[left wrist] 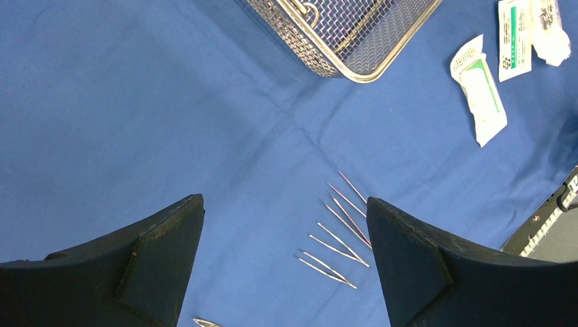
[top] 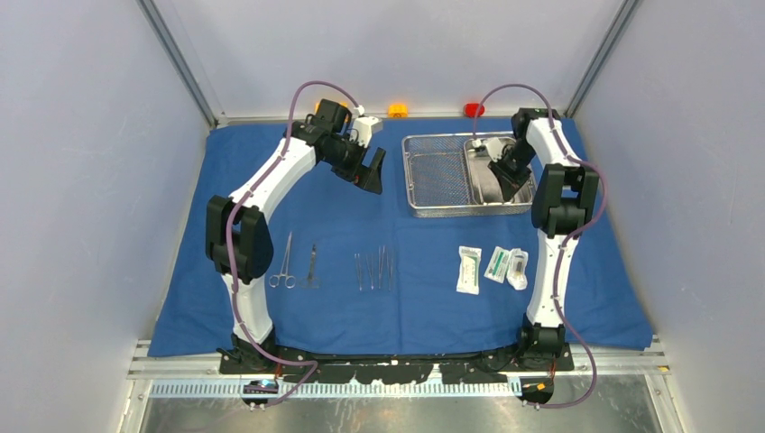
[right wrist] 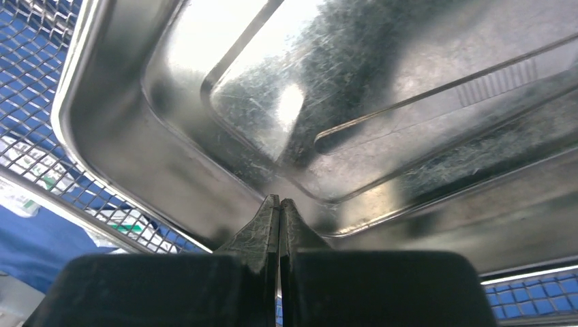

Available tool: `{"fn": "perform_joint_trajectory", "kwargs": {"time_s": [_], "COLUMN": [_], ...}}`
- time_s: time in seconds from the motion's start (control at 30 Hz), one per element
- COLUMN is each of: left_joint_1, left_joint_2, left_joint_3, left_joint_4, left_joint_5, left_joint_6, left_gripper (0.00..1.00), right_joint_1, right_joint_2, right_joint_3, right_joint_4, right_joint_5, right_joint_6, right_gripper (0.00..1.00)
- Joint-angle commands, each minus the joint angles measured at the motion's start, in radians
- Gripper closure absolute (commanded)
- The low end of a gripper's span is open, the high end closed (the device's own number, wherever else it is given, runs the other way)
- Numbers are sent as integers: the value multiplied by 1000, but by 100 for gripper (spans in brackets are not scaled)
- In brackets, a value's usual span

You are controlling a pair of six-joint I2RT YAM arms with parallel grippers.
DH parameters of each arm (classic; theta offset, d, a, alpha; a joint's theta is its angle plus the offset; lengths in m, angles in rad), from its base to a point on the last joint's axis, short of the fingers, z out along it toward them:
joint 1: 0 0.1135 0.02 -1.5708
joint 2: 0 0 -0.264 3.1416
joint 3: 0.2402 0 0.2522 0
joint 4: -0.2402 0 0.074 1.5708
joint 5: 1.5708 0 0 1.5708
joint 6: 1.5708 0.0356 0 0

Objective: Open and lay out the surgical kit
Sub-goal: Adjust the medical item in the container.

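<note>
The blue cloth (top: pixel 180 298) lay flat, with scissors (top: pixel 285 262), tweezers (top: pixel 374 271) and three packets (top: pixel 492 266) in a row. I thought only the steel tray (top: pixel 483 185), sitting in the basket (top: pixel 433 176), was left. My right gripper (right wrist: pixel 279 201) was squeezed shut at its rim. My left gripper (left wrist: pixel 284 199) hung wide open and empty.

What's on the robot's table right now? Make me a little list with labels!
cloth: blue cloth, spread flat
basket: wire-mesh basket far right, steel tray inside it
tools: metal instruments in a row, near left
packets: three white packets, near right
left gripper: open, empty, above the cloth
right gripper: shut, seemingly pinching the steel tray's rim
</note>
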State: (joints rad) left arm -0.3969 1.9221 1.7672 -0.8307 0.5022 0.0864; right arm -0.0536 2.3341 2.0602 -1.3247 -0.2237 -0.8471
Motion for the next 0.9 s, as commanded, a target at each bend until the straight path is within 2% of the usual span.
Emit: {"fn": "perform_joint_trajectory", "kwargs": {"time_s": [0.0,0.87], "left_joint_1": [5,5], "left_joint_2": [-46,-61], "left_joint_3": [28,17], "left_joint_4": [13,12], "left_joint_5": [30,22], "left_joint_6": [-5,-4], "left_gripper": [9,9], "right_joint_1": [3,1], "right_joint_2": [-66,-73], "right_joint_3": [23,34], "right_joint_4": [-72,-173], "right_joint_5": [-31,-40], "right_joint_6": [-41,-112], "right_gripper": [100,100]}}
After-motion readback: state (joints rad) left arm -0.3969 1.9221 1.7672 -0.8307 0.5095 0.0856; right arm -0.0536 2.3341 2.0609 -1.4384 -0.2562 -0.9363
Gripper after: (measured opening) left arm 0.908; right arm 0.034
